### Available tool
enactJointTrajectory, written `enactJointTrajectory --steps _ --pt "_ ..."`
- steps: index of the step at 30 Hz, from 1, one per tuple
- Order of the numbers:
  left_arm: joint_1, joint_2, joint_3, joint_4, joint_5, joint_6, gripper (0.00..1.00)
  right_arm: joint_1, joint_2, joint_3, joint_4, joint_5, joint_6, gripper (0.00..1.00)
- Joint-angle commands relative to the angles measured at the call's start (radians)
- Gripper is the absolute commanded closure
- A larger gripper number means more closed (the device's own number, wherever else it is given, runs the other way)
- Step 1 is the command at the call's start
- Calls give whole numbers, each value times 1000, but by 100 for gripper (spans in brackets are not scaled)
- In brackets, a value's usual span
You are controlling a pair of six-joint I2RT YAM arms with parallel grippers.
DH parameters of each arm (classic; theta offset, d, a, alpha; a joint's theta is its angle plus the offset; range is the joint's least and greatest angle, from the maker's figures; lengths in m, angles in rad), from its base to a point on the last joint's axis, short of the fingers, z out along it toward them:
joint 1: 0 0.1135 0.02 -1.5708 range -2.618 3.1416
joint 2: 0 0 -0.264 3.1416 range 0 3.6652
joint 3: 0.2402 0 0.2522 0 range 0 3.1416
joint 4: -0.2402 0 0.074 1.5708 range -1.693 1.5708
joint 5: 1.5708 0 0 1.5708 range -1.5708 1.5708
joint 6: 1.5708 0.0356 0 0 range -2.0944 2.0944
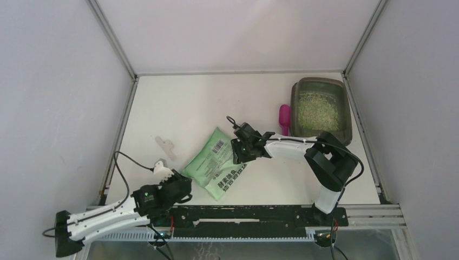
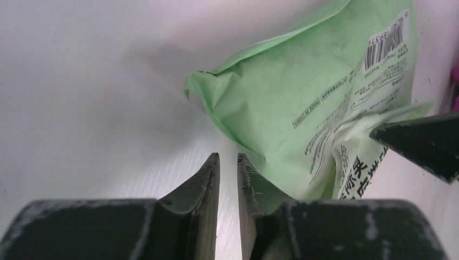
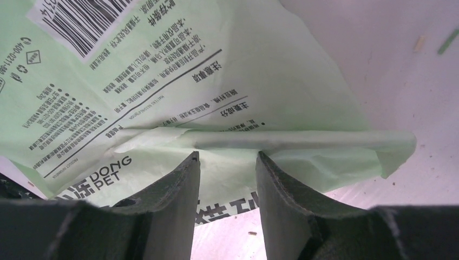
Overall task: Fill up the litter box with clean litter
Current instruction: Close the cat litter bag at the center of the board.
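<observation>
Green bag awaits grasping: left pincer narrow, right pincer half-wide, both empty; next, likely close on its edge.

A lab test booth (white panels, aluminium frame) enclosing a table.

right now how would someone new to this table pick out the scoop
Find the dark litter box in the far right corner of the table, holding pale litter. Outside its left wall lies the scoop. It is the only magenta thing; the nearby bag is green.
</observation>
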Motion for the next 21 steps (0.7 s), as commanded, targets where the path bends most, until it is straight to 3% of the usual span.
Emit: enactJointTrajectory --steps 1,9,15,21 --pt "173 50 -83 244 151 318 79 -10 -6 -67 -93 40 22 49" --pt "289 395 31 474 229 474 76 -33 -44 -123 -70 15 35 49" --pt "440 519 96 607 328 623 80 -58 -72 -147 -70 11 42 49" --pt "498 785 253 723 399 750 84 -121 -107 -164 -75 8 54 49"
